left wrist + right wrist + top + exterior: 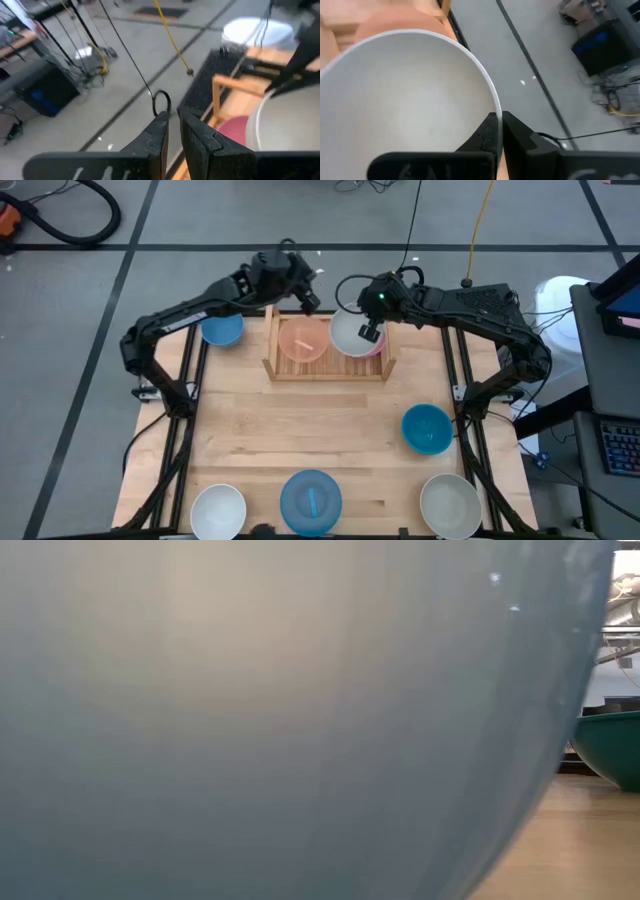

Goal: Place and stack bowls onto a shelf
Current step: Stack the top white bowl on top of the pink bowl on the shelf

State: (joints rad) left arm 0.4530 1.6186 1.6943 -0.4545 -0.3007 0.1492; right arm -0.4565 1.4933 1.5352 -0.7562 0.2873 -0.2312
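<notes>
The shelf (330, 370) stands at the table's far middle. A peach bowl (302, 340) sits in its left half and a pink bowl (379, 349) in its right half. My right gripper (370, 331) is shut on a white bowl (405, 100) that hangs over the pink bowl. Whether the two bowls touch, I cannot tell. My left gripper (173, 125) hovers above the shelf's far edge (307, 300). There is a narrow gap between its fingers and nothing in it. My right gripper pinches the white bowl's rim (498, 111) on the side toward the table's right, one finger inside the bowl and one outside. The fingers slant down from the right. The bowl is held tilted over the shelf's right half.
A blue bowl (222, 330) sits left of the shelf and a teal bowl (427, 428) at mid right. Along the near edge stand a white bowl (218, 510), a pale blue bowl (310, 502) and a grey-beige bowl (450, 505). The pale blue bowl's wall (280, 720) fills the low view.
</notes>
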